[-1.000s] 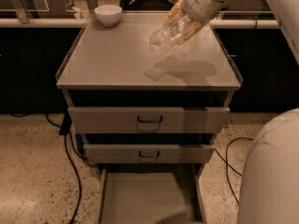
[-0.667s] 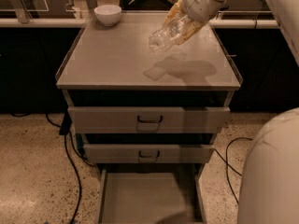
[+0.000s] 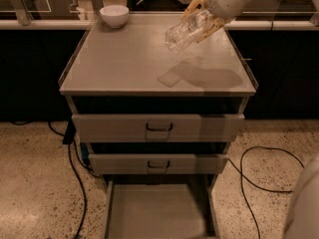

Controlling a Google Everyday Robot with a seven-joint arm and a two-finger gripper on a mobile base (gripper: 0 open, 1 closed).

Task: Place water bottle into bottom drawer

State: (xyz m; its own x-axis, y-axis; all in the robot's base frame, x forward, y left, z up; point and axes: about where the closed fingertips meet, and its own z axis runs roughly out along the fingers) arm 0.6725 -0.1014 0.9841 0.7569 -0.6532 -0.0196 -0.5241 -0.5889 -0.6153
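The fingers (image 3: 193, 6) are closed on the water bottle (image 3: 183, 31), which the gripper (image 3: 203, 18) holds tilted at the upper right of the frame, above the cabinet top (image 3: 119, 68). The bottom drawer (image 3: 157, 210) stands open at bottom centre, well apart from the bottle. Probable faults: the crinkled plastic may slip in the grip, or the bottle may strike the projecting upper drawers (image 3: 158, 127) on descent.

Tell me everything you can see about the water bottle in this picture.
The water bottle is small and made of clear, crinkled plastic. It is tilted, with its free end pointing down toward the picture's left. The end effector, at the upper right, is shut on its other end and holds it in the air above the cabinet top, where its shadow falls. Nothing else touches it.
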